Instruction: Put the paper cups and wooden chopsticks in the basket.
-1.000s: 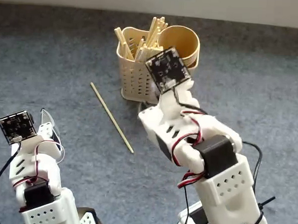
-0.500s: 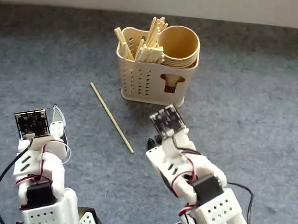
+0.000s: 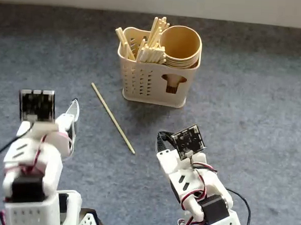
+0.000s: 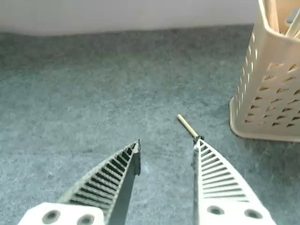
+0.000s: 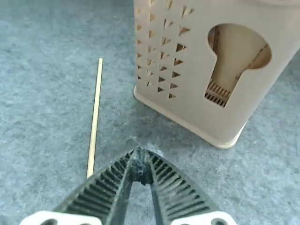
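Lying apart from basket (image 3: 147, 82), chopstick (image 3: 113, 118) has open carpet (image 3: 251, 107) around; left pincer (image 4: 167, 142) gapes empty, right pincer (image 5: 140, 155) closed.

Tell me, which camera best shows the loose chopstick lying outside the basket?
The high view: the chopstick lies in full length, both ends showing, apart from the basket. The right wrist view shows most of its length. The left wrist view shows one end; the left gripper hides the rest.

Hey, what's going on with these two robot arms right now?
The basket already holds the paper cups and a bunch of chopsticks. One chopstick lies loose on the carpet beside it. The left hand is open, near that stick's end; the right hand is shut and empty, facing the basket.
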